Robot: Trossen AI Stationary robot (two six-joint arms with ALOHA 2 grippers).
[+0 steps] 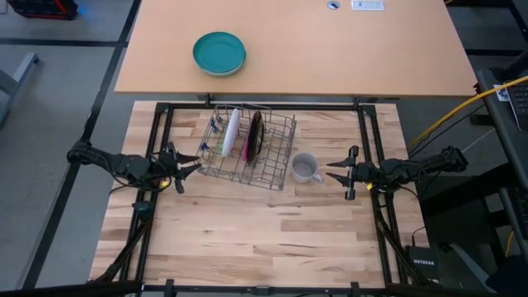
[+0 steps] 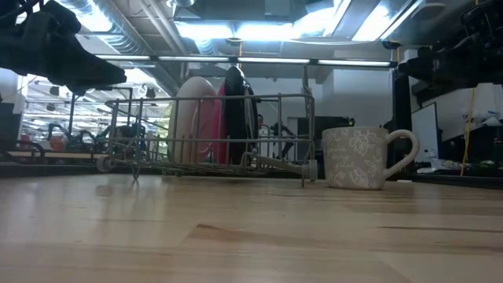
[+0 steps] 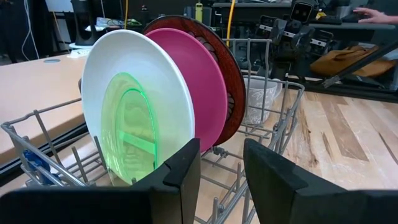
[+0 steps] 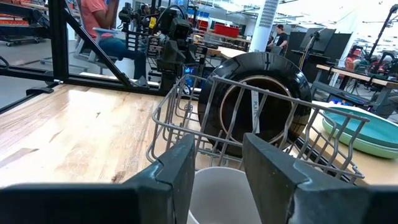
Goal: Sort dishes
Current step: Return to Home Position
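A wire dish rack [image 1: 276, 169] stands on the wooden table. In it, on edge, stand a lime-green saucer [image 3: 127, 134], a white plate, a magenta plate and a dark plate whose underside [image 4: 258, 106] faces my right arm. A grey mug [image 1: 304, 168] stands upright on the table just right of the rack, its handle [image 2: 409, 149] toward my right gripper. My left gripper [image 1: 195, 166] is open at the rack's left end, facing the saucer, apart from it. My right gripper [image 1: 332, 174] is open just right of the mug, whose rim [image 4: 221, 186] shows between its fingers.
A teal bowl [image 1: 219, 53] sits on the far tan table, behind the rack. A black frame [image 1: 363, 132] runs along the wooden table's edges. Bare wood lies in front of the rack and mug. People show in the room beyond [image 4: 102, 25].
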